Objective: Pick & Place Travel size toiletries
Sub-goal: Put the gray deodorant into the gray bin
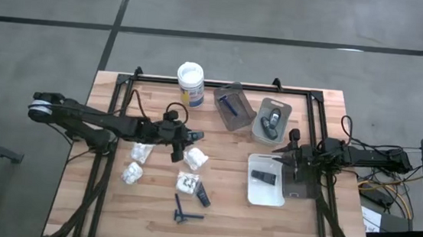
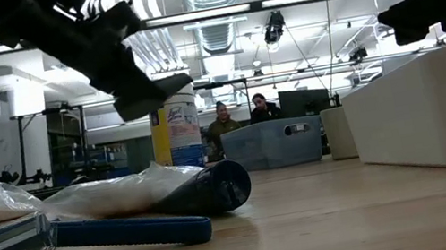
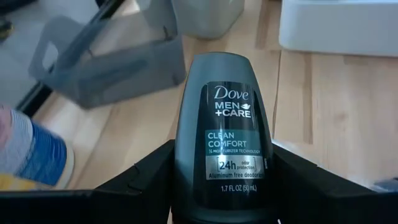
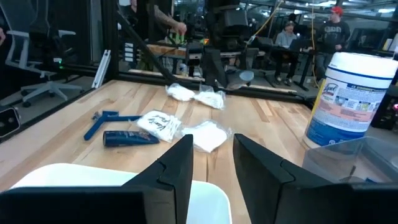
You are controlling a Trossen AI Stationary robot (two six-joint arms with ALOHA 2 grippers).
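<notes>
Counter in full view, wooden, with the white-lidded tub at its far edge as our marker. Beside the tub on the right arm's side sits a grey tray with a blue razor in it, then a second grey tray, then a white tray nearer the front. Left claw hangs just in front of the tub, clamped on a dark grey oval bottle. Right claw hovers by the white tray, fingers narrowly parted, holding nothing. White packets, a black tube and another razor lie well in front of the tub
</notes>
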